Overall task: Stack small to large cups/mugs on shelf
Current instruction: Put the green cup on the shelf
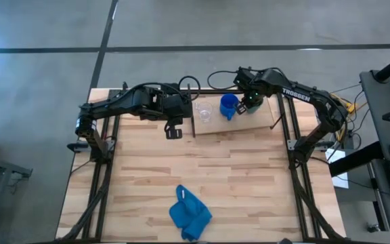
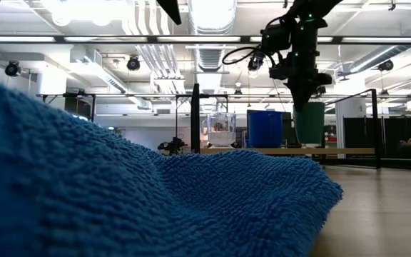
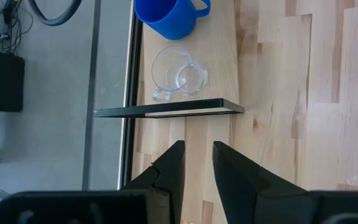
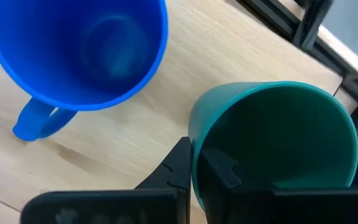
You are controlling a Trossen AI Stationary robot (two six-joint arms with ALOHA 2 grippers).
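Pinching the green cup (image 4: 272, 143) by its rim w/ the right gripper (image 4: 194, 165), jaws closed on the wall, one inside, one outside. Cup upright, at the shelf (image 1: 263, 116), just beside the blue mug (image 1: 228, 106); low view shows its base near board level, can't tell if touching or a hair above. Blue mug standing on the shelf, handle toward bench centre. Clear cup (image 1: 204, 112) also on the shelf, on the mug's other side, near the board's end.

So all three vessels at the shelf, in a row: clear, blue, green. Judged progress: mostly done if a row is what's wanted; green still needs release. If nesting is meant, none nested yet.

Left gripper (image 3: 197, 165) hovering over the bench just off the shelf's end, pointing at the clear cup, jaws slightly apart, holding nothing.

Blue cloth (image 1: 189, 213) crumpled at the bench's near edge, well apart from everything, blocking much of the low view.
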